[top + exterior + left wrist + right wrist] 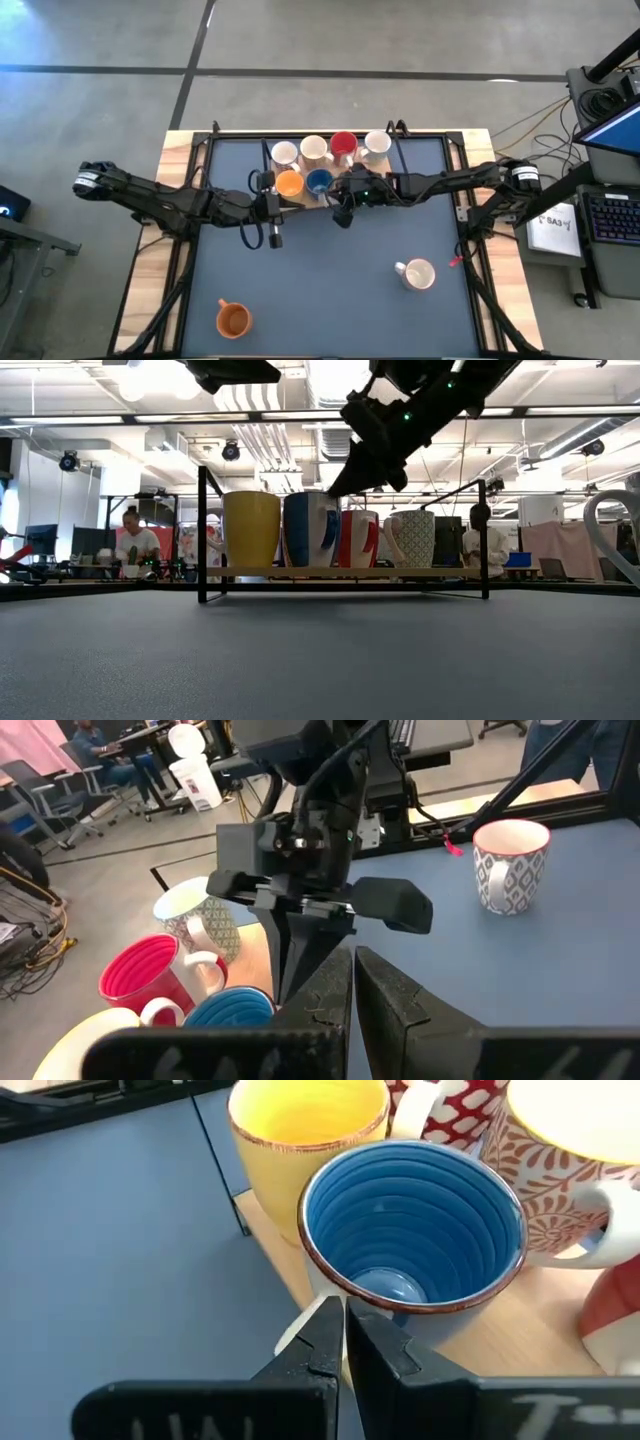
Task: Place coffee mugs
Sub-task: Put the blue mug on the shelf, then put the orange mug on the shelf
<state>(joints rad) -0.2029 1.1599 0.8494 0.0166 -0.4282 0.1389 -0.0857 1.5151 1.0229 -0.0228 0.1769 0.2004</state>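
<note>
Overhead, the dark blue-grey worktop (330, 270) sits in a pale wooden frame on a grey concrete floor. Six coffee mugs cluster on a wooden tray (305, 200) at the far edge: a back row of two cream mugs, a red mug (343, 145) and a white mug (377, 142), with an orange mug (289, 184) and a blue mug (319, 181) in front. A second orange mug (233, 320) stands alone near the front left corner, and a patterned white mug (417, 274) sits well apart to the right. The left tool (272, 208) hangs just left of the tray; the right tool (343, 212) hangs just in front of the blue mug.

At table height, the mugs line up on a thin board inside a black wire frame (203, 535), with an open workshop behind: ceiling lights, ducts, desks and a seated person (133, 538). The right tool (335, 485) points down at the blue mug's rim.

From the left wrist, the left tool (352, 982) has its fingers pressed together, holding nothing.

From the right wrist, the right tool (345, 1335) is likewise pressed together and empty, its tips at the outer wall of the blue mug (410, 1230), beside the yellow-orange one.
</note>
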